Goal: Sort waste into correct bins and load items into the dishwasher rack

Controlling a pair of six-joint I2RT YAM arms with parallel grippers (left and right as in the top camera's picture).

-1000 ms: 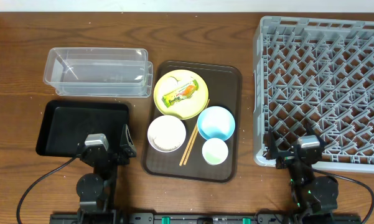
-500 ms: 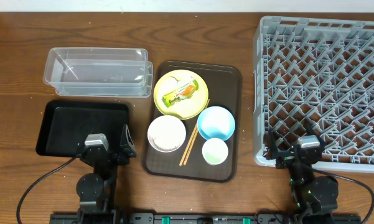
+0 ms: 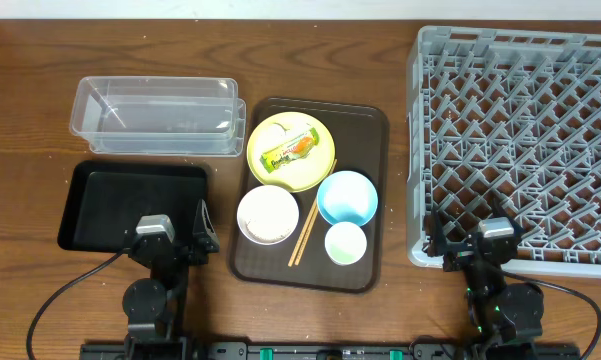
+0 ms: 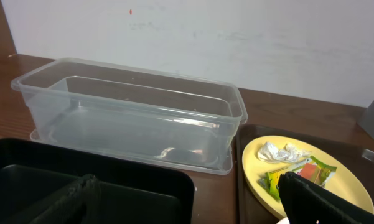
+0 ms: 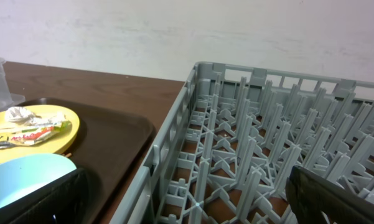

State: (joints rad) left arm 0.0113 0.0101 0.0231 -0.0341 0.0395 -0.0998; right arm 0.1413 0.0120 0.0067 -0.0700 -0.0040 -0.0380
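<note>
A dark brown rectangular serving tray (image 3: pixel 365 130) is seen at the middle of the wooden table (image 3: pixel 30 130), and the dishes are gathered on it. A round yellow plate (image 3: pixel 316 168) is placed at the tray's far end; a small green-and-orange snack wrapper (image 3: pixel 288 152) and a crumpled white tissue scrap (image 4: pixel 280 151) are lying on it. Nearer the arms, a white bowl (image 3: pixel 268 214) and a light blue bowl (image 3: pixel 347 197) are set side by side, with a pair of thin wooden chopsticks (image 3: pixel 308 225) laid slantwise between them. A small pale cup (image 3: pixel 345 243) is stood just in front of the blue bowl. To the tray's left, a clear rectangular plastic tub (image 3: pixel 155 115) is positioned farther back and a shallow black rectangular tray (image 3: pixel 90 205) nearer. The large square grey plastic dishwasher rack (image 3: pixel 520 140) is found to the right of the serving tray, with nothing loaded in it. The left gripper (image 4: pixel 188 180) is held over the near edge of the black tray with its fingers spread wide and nothing between them. The right gripper (image 5: pixel 187 177) is likewise spread apart and unladen, at the near left corner of the rack.
</note>
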